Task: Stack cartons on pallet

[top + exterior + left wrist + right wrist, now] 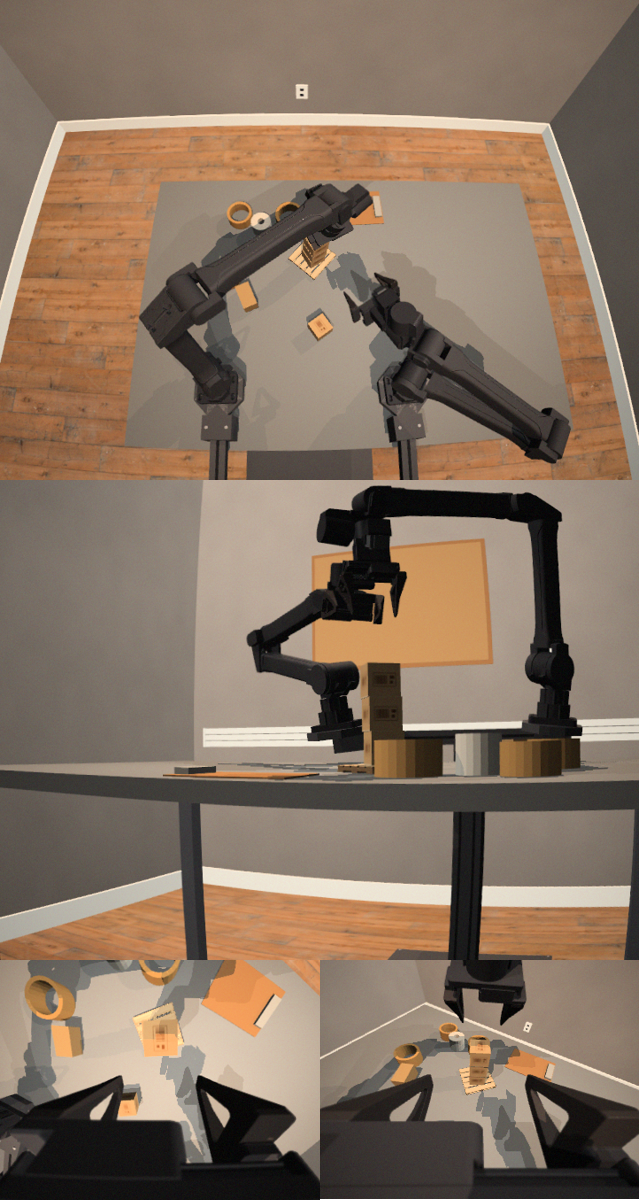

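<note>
Fingers of the left gripper: spread, nothing between them; pointing down, above the column and apart from it. Fingers of the right gripper: wide open, nothing between them either; off to the right arm's side of the pallet, clear of the stack.

Three-carton column: upright on the wooden pallet; slight offsets between layers in the exterior view; printed label on the top face of the uppermost carton. Fourth carton: off the pallet, alone on the tabletop, on the arm-base side; label on its upper face. Bottom-face numbers: hidden, so order not readable from these views.

Surroundings: plain tan block on the left arm's side, well apart from the pallet; tan ring beyond the column, no contact; white roll between it and another tan ring; orange clipboard with pale clip, flat, apart from the pallet.
</note>
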Controlling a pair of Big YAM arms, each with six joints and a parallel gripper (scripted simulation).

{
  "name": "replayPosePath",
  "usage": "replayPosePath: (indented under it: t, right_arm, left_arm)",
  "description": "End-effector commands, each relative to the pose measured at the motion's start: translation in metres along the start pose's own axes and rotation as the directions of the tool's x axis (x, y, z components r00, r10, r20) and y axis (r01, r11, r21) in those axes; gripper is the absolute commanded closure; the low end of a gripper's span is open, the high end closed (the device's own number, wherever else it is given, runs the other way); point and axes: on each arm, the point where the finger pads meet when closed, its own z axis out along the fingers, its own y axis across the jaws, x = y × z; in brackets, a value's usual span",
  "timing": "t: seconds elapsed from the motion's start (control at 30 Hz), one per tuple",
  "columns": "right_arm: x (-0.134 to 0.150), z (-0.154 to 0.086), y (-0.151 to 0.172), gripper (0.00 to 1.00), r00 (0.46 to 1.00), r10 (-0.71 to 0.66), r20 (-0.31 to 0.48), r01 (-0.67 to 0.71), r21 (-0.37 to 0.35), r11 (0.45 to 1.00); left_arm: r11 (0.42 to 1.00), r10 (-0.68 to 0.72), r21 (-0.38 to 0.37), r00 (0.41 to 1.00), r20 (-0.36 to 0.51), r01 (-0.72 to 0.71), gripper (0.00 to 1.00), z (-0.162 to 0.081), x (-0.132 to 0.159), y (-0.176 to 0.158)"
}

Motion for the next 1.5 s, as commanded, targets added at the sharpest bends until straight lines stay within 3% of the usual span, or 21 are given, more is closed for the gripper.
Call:
replayPosePath:
  t: [0.0,0.07,0.23,0.3,0.5,0.77,0.8,0.87,1.03,1.23,1.37,1.43,1.47]
  right_arm:
    - [-0.036,-0.004,-0.013,0.00,0.994,-0.113,-0.004,0.113,0.003,0.994]
    - [-0.029,-0.002,-0.012,0.00,0.975,-0.216,-0.057,0.214,-0.039,0.976]
    - [-0.006,0.000,-0.009,0.00,0.876,-0.451,-0.169,0.409,-0.236,0.882]
    - [-0.006,0.000,-0.009,0.00,0.876,-0.451,-0.169,0.409,-0.236,0.882]
    - [0.013,-0.010,-0.006,0.00,0.763,-0.620,-0.186,0.479,-0.482,0.734]
    - [0.019,-0.033,0.001,0.00,0.734,-0.669,-0.117,0.414,-0.704,0.577]
    - [0.018,-0.036,0.002,0.00,0.737,-0.667,-0.106,0.404,-0.723,0.561]
    - [0.018,-0.036,0.002,0.00,0.737,-0.667,-0.106,0.404,-0.723,0.561]
    - [0.009,-0.051,0.005,0.00,0.776,-0.629,-0.046,0.345,-0.804,0.484]
    - [-0.001,-0.057,0.007,0.00,0.823,-0.566,-0.051,0.281,-0.829,0.483]
    - [-0.001,-0.057,0.008,0.00,0.827,-0.559,-0.056,0.274,-0.828,0.488]
    - [-0.001,-0.057,0.008,0.00,0.827,-0.559,-0.056,0.274,-0.828,0.488]
    - [-0.001,-0.057,0.008,0.00,0.827,-0.559,-0.055,0.275,-0.828,0.489]
  left_arm:
    - [0.994,0.103,0.047,0.995,0.007,-0.103,0.17,0.006,0.004,0.001]
    - [0.981,0.180,0.078,0.984,0.014,-0.180,0.17,0.016,0.018,0.001]
    - [0.914,0.370,0.156,0.927,0.056,-0.374,0.17,0.052,0.049,0.008]
    - [0.914,0.370,0.156,0.927,0.056,-0.374,0.17,0.052,0.049,0.008]
    - [0.785,0.561,0.222,0.816,0.141,-0.578,0.17,0.090,0.084,0.025]
    - [0.578,0.725,0.261,0.634,0.270,-0.773,0.17,0.126,0.130,0.059]
    - [0.549,0.741,0.261,0.607,0.287,-0.794,0.17,0.130,0.135,0.064]
    - [0.549,0.741,0.261,0.607,0.287,-0.794,0.17,0.130,0.135,0.064]
    - [0.326,0.827,0.251,0.403,0.391,-0.912,0.17,0.145,0.179,0.100]
    - [0.116,0.858,0.242,0.220,0.464,-0.963,0.17,0.151,0.223,0.135]
    - [0.069,0.859,0.247,0.183,0.478,-0.967,0.17,0.153,0.236,0.145]
    - [0.069,0.859,0.247,0.183,0.478,-0.967,0.17,0.153,0.236,0.145]
    - [0.091,0.850,0.258,0.210,0.483,-0.962,0.17,0.150,0.232,0.137]
